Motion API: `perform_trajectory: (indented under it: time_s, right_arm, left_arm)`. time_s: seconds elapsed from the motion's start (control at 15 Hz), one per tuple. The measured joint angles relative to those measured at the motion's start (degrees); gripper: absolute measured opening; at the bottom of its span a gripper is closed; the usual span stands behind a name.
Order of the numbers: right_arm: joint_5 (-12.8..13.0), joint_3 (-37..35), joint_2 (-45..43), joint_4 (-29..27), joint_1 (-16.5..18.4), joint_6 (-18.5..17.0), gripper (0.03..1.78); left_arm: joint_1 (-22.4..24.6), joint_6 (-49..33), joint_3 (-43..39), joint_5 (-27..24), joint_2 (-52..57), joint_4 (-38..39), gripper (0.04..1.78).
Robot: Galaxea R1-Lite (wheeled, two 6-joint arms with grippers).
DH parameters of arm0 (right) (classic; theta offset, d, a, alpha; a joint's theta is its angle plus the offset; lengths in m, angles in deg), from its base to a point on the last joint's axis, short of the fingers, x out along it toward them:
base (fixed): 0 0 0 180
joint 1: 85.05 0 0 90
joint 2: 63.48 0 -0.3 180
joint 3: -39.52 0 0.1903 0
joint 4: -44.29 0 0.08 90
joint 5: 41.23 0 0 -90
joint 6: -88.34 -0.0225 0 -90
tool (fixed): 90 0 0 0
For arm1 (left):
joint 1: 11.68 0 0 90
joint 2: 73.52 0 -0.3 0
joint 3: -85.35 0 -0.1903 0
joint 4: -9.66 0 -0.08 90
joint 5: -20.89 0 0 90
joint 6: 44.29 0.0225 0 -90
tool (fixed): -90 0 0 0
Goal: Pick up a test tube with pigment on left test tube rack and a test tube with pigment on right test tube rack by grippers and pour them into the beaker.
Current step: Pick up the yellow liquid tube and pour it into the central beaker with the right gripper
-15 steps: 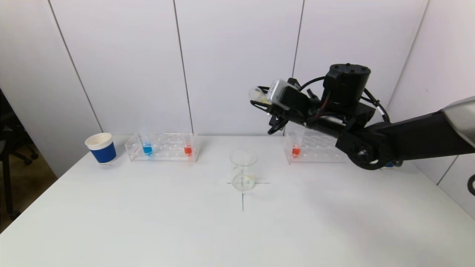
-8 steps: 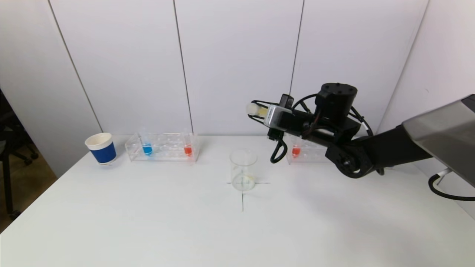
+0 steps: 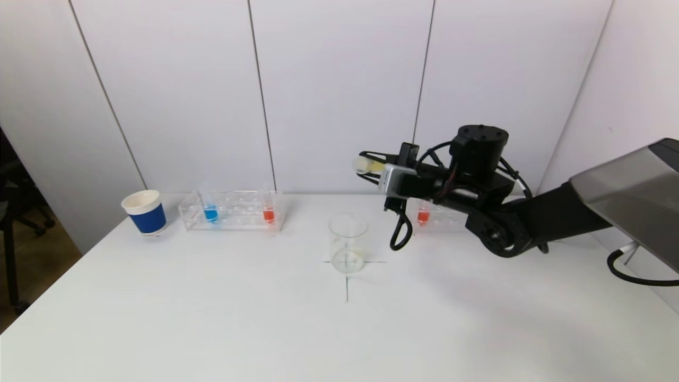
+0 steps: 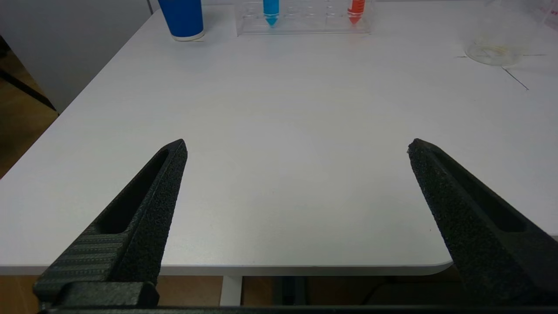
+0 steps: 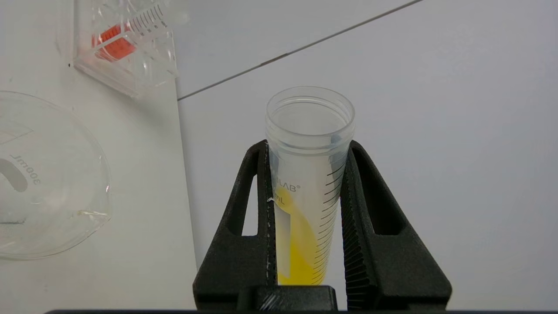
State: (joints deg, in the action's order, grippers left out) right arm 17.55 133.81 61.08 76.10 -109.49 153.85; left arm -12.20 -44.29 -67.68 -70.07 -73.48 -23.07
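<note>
We see a white table (image 3: 212,318), grey wall panels (image 3: 339,79), beaker (image 3: 348,243) at table's middle, right gripper (image 3: 366,165) squeezing yellow tube (image 5: 307,187) at its 1 o'clock, left gripper (image 4: 296,148) spread wide.

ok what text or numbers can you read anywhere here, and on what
"300mL", seen mirrored through the glass, on the beaker.
"...LAB", start hidden by the right gripper, on the yellow test tube it holds; brand not fully readable.
"mL" beneath it on the same tube; its scale marks show no readable numbers.
Scale on the rack tube: too blurred.
</note>
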Motion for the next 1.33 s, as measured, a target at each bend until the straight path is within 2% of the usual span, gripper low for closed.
perform_trajectory:
  time_s: [0.53, 1.07, 1.33]
  right_arm:
    - [0.0, -1.1, -0.1, 1.1, -0.9, 3.7, 0.48]
    - [-0.3, -3.6, 0.3, 4.4, -1.0, 4.3, 0.48]
    - [-0.9, -4.4, 0.9, 5.0, -1.1, 6.6, 0.48]
  left_arm:
    - [0.0, 0.0, 0.0, 0.0, 0.0, 0.0, 1.77]
    - [0.0, 0.0, 0.0, 0.0, 0.0, 0.0, 1.77]
    - [0.0, 0.0, 0.0, 0.0, 0.0, 0.0, 1.77]
